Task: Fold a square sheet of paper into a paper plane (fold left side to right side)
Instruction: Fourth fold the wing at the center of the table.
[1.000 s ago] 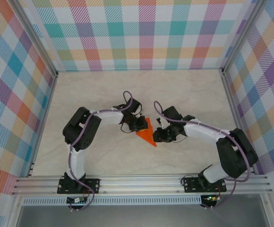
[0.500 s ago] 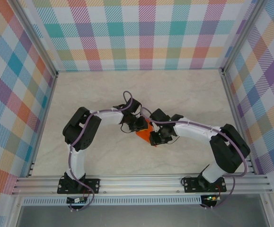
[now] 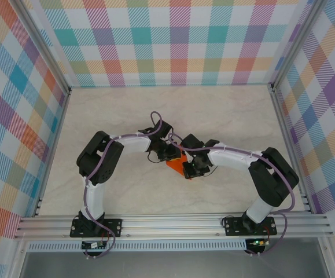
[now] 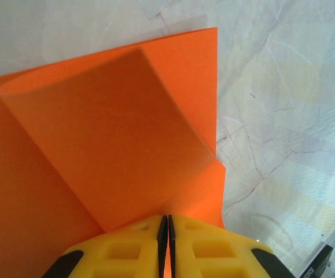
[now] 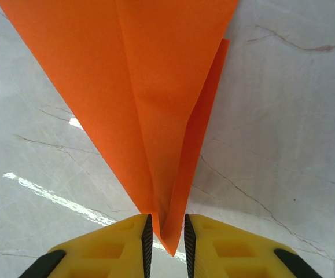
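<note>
The orange sheet of paper (image 3: 176, 167), folded to a narrow pointed shape, lay on the table (image 3: 126, 116) at the centre of the top view, between the two grippers. In the right wrist view its long axis ran straight up the frame, with the sharp tip pointing down into the slim gap of the right gripper (image 5: 167, 226). Those jaws stood narrow on either side of the tip, and whether they pinched it could not be told. The left gripper (image 4: 166, 229), at the bottom of its own view, was nearly closed at the paper's wider end, a curled flap rising beyond it. The right arm was nearer the point, so the next crease would likely follow that axis
</note>
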You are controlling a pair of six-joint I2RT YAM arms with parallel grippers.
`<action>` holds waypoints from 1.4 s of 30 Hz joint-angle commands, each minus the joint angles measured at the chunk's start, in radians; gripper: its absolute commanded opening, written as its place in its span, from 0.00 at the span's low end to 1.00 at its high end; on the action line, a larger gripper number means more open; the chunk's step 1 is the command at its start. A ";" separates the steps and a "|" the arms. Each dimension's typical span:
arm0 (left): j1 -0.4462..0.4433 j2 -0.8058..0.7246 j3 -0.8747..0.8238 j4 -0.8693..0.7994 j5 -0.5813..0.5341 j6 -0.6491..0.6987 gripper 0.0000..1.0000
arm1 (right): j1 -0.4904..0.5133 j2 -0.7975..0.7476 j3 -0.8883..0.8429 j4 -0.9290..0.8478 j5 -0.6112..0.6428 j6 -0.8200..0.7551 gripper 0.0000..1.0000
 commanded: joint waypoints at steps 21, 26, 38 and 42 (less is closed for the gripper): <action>-0.007 0.022 -0.017 -0.094 -0.041 0.014 0.14 | 0.016 0.048 0.037 -0.011 0.003 -0.016 0.14; -0.007 0.021 -0.017 -0.096 -0.042 0.015 0.14 | 0.017 0.052 0.031 -0.013 0.000 -0.020 0.12; -0.007 0.017 -0.018 -0.100 -0.046 0.017 0.13 | 0.012 0.059 -0.002 0.007 -0.019 -0.015 0.10; -0.007 0.017 -0.020 -0.101 -0.046 0.019 0.13 | -0.001 0.052 -0.016 0.050 -0.078 -0.019 0.10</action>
